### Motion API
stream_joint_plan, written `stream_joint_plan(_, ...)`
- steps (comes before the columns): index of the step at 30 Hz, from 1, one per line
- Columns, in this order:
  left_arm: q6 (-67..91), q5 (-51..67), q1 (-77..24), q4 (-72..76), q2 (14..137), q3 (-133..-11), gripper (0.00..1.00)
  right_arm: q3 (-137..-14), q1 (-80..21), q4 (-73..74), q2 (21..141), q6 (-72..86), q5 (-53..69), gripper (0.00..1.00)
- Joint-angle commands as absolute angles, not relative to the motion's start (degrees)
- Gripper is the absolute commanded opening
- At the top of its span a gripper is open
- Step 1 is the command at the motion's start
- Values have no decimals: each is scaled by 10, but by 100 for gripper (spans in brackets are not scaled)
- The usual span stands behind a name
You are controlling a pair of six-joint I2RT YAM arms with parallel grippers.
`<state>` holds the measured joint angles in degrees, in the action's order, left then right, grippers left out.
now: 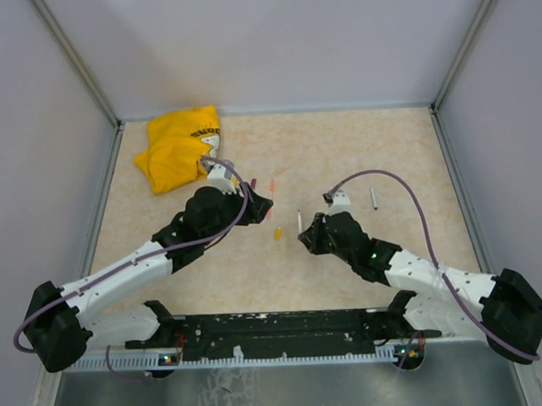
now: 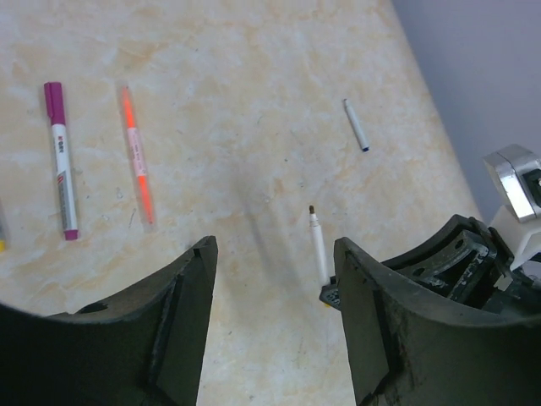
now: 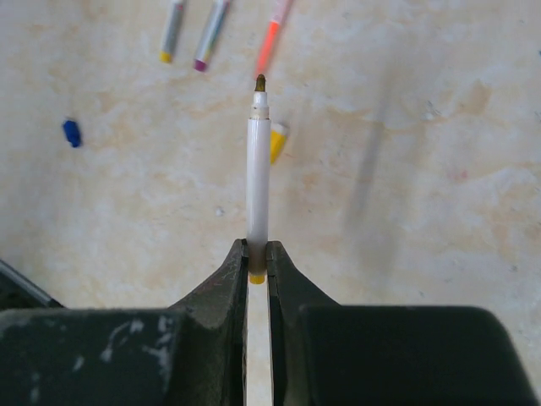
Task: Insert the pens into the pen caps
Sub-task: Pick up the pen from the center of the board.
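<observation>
**A:** How far along?

**B:** Mid-job, by my reading. The right hand (image 3: 257,254) is clamped on the white pen (image 3: 258,169) by its yellow butt end, bare tip pointing up the frame. The yellow cap (image 3: 277,139) lies on the table (image 3: 423,169) just behind that pen, on nothing.

**A:** The left?

**B:** The left hand (image 2: 275,326) has its fingers (image 2: 182,330) apart, nothing between them. It hovers at centre of the top view, near the right hand. No cap picked up yet.

**A:** Other pens?

**B:** Left wrist view, upper left: the purple pen (image 2: 61,161) looks capped. The orange-red pen (image 2: 137,156) is beside it; I cannot tell if it is capped. The grey pen (image 2: 356,124), upper middle, lies alone with a dark tip showing. A blue cap (image 3: 72,133) sits loose at left in the right wrist view. So two fittings are left at least, I judge.

**A:** Room to move?

**B:** Fair. Bare table runs toward the right of the top view. The walls (image 1: 508,114) close in left, right and at the top of the frame. The grey pen lies toward the right wall, apart from it. The yellow cloth (image 1: 180,148) fills the upper left corner, near the left hand. The tight spot is the centre, where both hands and the yellow cap crowd together.
</observation>
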<state>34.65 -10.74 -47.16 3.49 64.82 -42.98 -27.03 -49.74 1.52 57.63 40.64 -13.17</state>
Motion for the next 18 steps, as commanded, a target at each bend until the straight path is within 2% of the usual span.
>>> stream_joint_plan(1,341,-74,-472,110,635,-421,64,-268,-501,-137,550,422,-103,0)
stream_joint_plan(9,350,-47,-472,126,648,-426,66,-261,-501,-241,544,434,-76,0)
stream_joint_plan(18,357,-15,-472,145,658,-426,64,-272,-502,-270,564,433,-47,0)
